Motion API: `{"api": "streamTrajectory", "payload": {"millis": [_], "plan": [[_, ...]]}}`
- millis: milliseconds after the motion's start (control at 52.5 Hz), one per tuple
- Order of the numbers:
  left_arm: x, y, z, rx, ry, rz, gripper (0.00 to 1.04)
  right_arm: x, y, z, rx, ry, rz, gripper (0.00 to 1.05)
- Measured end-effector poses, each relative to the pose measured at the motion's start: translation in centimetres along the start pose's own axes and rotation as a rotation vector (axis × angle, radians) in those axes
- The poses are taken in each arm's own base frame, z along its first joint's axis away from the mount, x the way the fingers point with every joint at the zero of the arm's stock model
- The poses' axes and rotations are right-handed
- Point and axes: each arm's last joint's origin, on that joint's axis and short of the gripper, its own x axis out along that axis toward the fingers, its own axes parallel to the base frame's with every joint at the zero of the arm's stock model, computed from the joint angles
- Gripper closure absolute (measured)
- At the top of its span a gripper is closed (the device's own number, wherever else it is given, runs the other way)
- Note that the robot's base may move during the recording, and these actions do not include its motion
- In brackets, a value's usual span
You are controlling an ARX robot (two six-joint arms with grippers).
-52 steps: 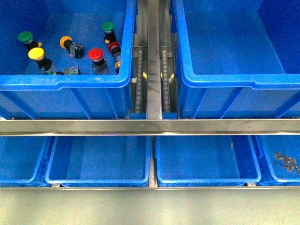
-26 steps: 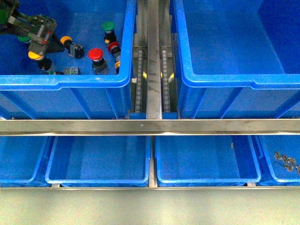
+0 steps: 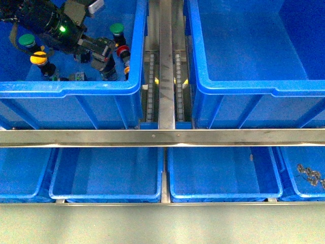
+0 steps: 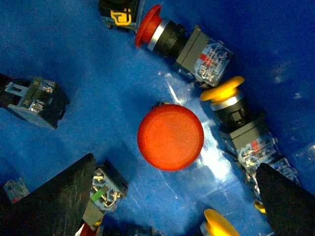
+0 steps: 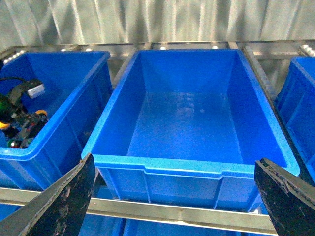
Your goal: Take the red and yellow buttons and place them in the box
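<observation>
Weight should not trouble you: the upright red button [image 4: 170,136] centred under the left gripper [image 4: 174,163] looks like a small, light switch of hard plastic. Its domed cap is smooth and glossy and wider than whatever sits below, so I'd judge it slippery from above and quick to tip if you nudge it off-centre. Take hold low, under the cap's overhang or on the body, though the cap hides that part in the wrist view. The jaws stand wide apart, one finger on each side of the cap, touching nothing.

It stands on the shiny floor of the blue parts bin [image 3: 71,87]. Near it a second red button [image 4: 162,34] lies on its side, showing a bright metal collar, a black neck and a clear-faced contact block. A yellow button [image 4: 224,92] lies just beside that one. Loose contact blocks [image 4: 32,96] with square corners sit close by and could snag a finger.

The box [image 5: 192,164], empty, thick-rimmed and of rigid moulded plastic, stands across the steel rail [image 3: 166,66] from the parts bin. The right gripper [image 5: 174,162] hangs before it, jaws apart and holding nothing.
</observation>
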Motion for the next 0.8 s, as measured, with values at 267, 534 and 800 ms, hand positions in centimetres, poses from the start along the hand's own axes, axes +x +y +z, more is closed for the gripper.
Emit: {"api": "streamTrajectory", "payload": {"millis": [267, 534, 800], "plan": [[2.8, 0.8, -0.1, -0.036, 0.016, 0.003, 0.08, 0.0, 0.0, 0.0, 0.0, 0.0, 0.0, 0.07], [3.4, 1.1, 1.5, -0.066, -0.012, -0.011, 0.08, 0.0, 0.0, 0.0, 0.0, 0.0, 0.0, 0.07], [3.9, 0.9, 0.8, -0.092, 0.015, -0.026, 0.45, 0.0, 0.0, 0.0, 0.0, 0.0, 0.0, 0.07]]}}
